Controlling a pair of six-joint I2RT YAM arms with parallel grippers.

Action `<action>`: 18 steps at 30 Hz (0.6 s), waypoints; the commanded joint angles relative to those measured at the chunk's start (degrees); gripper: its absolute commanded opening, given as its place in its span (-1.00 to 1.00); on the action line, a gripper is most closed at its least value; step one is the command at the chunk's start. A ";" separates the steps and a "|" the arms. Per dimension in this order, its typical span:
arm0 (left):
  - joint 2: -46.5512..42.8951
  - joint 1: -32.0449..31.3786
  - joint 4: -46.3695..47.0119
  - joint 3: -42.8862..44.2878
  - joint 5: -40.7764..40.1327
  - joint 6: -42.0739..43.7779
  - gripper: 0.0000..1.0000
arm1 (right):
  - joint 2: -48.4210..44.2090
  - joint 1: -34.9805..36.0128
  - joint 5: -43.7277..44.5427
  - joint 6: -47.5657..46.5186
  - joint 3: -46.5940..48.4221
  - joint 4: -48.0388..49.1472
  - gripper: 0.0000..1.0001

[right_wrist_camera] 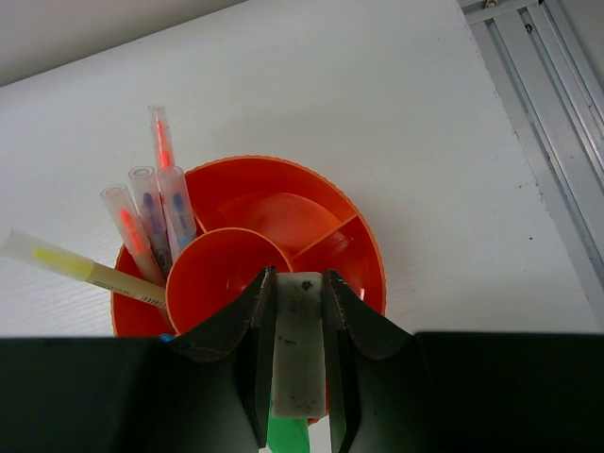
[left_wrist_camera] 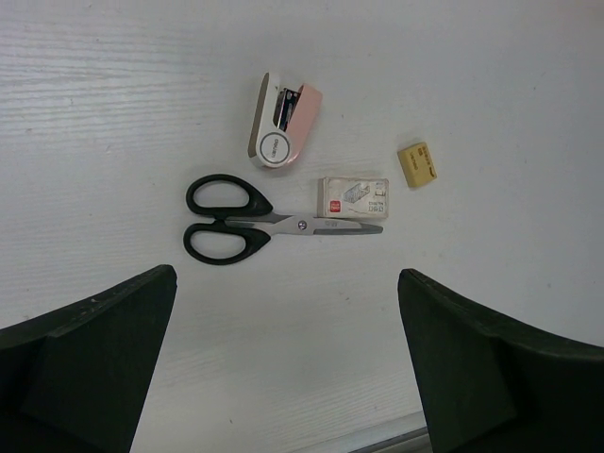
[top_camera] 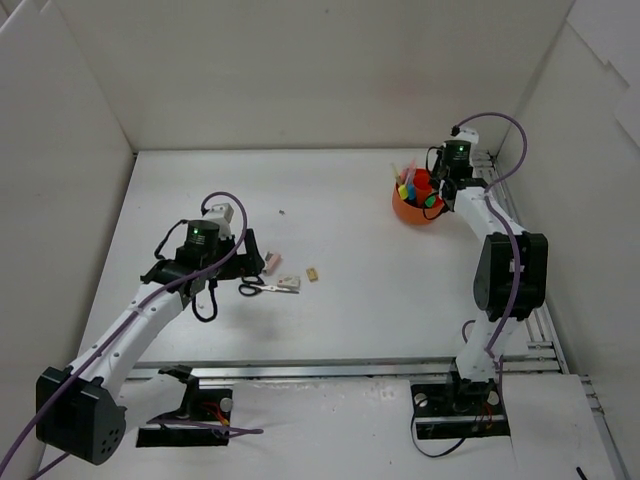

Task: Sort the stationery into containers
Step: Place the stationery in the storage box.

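Observation:
My right gripper [right_wrist_camera: 300, 283] is shut on a grey-white marker [right_wrist_camera: 300, 340] and holds it just above the orange cup [right_wrist_camera: 349, 236], which has a round middle well and side compartments. Several pens and highlighters [right_wrist_camera: 156, 212] stand in its left compartment. The cup also shows in the top view [top_camera: 416, 197] with the right gripper [top_camera: 437, 188] over it. My left gripper [top_camera: 222, 270] is open above the black-handled scissors [left_wrist_camera: 236, 225]. Next to the scissors lie a pink stapler [left_wrist_camera: 283, 123], a small staple box [left_wrist_camera: 353, 197] and a beige eraser [left_wrist_camera: 417, 164].
White walls enclose the table on the left, the back and the right. A metal rail [right_wrist_camera: 547, 123] runs along the table's right edge, close to the cup. The table's front edge [left_wrist_camera: 396, 439] lies just below the left fingers.

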 commanded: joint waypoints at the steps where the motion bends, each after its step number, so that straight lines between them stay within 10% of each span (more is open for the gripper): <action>1: 0.08 -0.77 1.98 3.63 -0.91 0.88 0.99 | 0.05 -0.20 2.46 2.32 2.62 4.73 -0.80; 18: 1.83 -1.30 1.90 4.94 -1.09 1.14 0.99 | -2.24 -0.29 4.14 6.01 -3.80 14.75 -0.80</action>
